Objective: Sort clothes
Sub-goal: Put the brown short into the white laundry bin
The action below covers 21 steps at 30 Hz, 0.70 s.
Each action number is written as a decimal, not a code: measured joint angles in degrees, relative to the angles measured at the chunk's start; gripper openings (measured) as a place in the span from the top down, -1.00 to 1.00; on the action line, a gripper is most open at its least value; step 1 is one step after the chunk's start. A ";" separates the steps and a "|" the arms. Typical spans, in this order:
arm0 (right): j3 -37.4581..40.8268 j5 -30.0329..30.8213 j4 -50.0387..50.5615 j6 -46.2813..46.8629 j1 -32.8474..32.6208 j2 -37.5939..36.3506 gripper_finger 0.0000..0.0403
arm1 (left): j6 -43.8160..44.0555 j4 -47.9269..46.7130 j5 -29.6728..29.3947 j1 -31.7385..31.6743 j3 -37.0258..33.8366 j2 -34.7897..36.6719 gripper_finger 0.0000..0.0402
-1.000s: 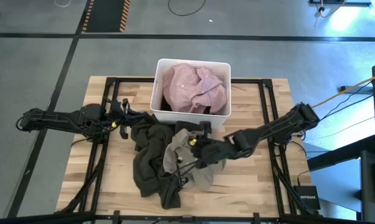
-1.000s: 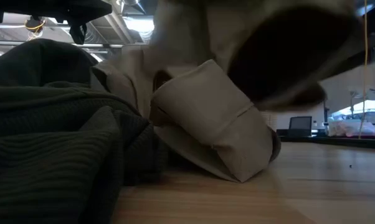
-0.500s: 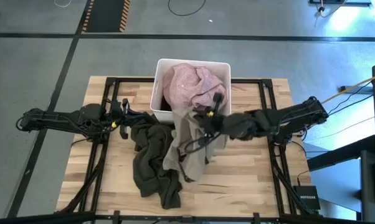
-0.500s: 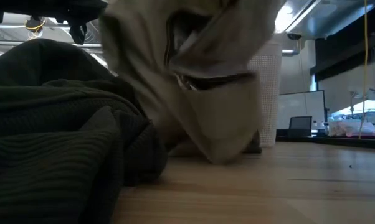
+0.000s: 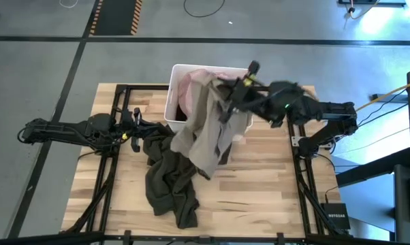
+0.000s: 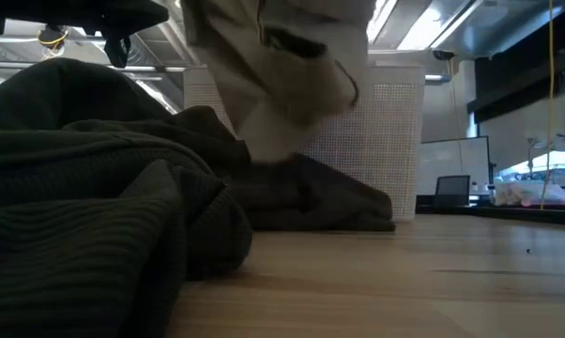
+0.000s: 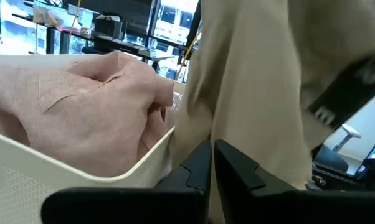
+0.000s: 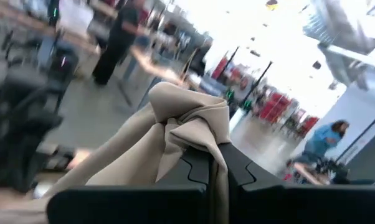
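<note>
My right gripper [image 5: 227, 93] is raised over the right part of the white bin [image 5: 180, 70] and is shut on a beige garment [image 5: 206, 133]. The garment hangs from it in front of the bin; it also shows in the low view [image 6: 282, 56]. A pale pink shirt [image 5: 193, 87] lies in the bin, also seen in the left wrist view [image 7: 88, 106]. A large dark olive garment [image 5: 167, 180] lies heaped on the table. My left gripper [image 5: 137, 131] is shut at the olive heap's left edge, its fingers closed in the left wrist view [image 7: 212, 152]. My right gripper pinches a bunched fold of the beige garment [image 8: 190, 127] between its two fingers, several layers gathered together. The garment hangs slack below the gripper, and its lower end [image 6: 306, 108] is above the olive heap in the low view.
The table's black frame rails [image 5: 290, 116] run along both sides. Bare wood [image 5: 259, 184] lies at the near right. The bin's perforated wall [image 6: 386, 141] stands behind the olive garment. People [image 8: 122, 37] are in the room beyond.
My right gripper has risen and gone toward the table's far edge, from the middle of the table to above the bin. The beige garment, first lying crumpled on the table, has been lifted and now hangs stretched out below the gripper.
</note>
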<state>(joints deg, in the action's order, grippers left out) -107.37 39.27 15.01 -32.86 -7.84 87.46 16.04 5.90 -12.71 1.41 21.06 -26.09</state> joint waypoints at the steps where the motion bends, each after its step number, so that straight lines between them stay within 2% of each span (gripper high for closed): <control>1: -0.48 -0.79 -2.09 -0.65 0.72 0.00 0.95 | 0.32 -0.46 0.00 0.00 0.00 0.00 0.92; 11: -4.08 -9.55 -21.79 -10.66 8.33 -0.04 0.95 | 1.26 -0.84 0.00 0.00 0.00 -0.17 0.92; 16: -5.08 -12.09 -27.33 -14.36 12.18 -0.04 0.95 | 1.10 -0.79 -0.02 0.00 0.00 -0.18 0.92; 21: -5.68 -11.68 -29.16 -16.97 14.53 -0.06 0.95 | -0.11 -0.61 -0.27 0.00 0.00 -0.17 0.92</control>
<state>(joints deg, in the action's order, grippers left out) -113.06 27.59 -14.15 -49.83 6.69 87.40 15.93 5.29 -12.98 1.41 21.06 -26.26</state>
